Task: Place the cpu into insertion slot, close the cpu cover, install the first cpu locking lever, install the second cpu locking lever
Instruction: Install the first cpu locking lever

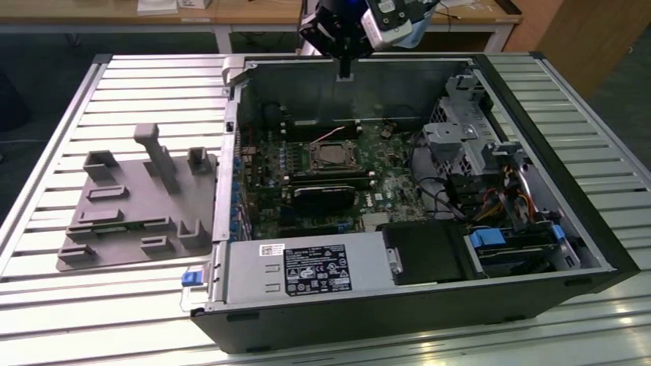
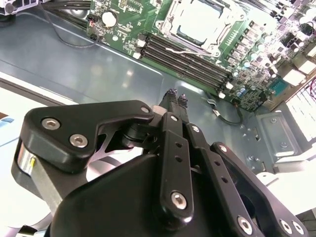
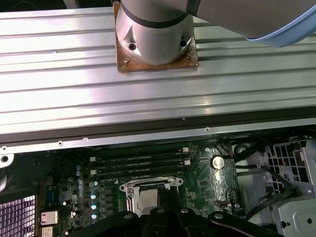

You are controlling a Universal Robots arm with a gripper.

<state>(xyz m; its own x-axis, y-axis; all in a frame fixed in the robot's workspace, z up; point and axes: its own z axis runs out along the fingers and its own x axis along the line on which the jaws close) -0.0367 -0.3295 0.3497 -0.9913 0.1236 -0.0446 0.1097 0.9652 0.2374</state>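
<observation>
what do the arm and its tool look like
The tool is matt black: flat linkage plates pinned with silver socket screws, ending in two slim fingers. The arm is a silvery-grey round tube with a dark ring and pale blue trim, on a rusty-brown square plate.

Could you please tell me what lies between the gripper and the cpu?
In the second wrist view, long black slots cross the stretch between the gripper and the cpu, with bare case floor nearer the gripper.
</observation>
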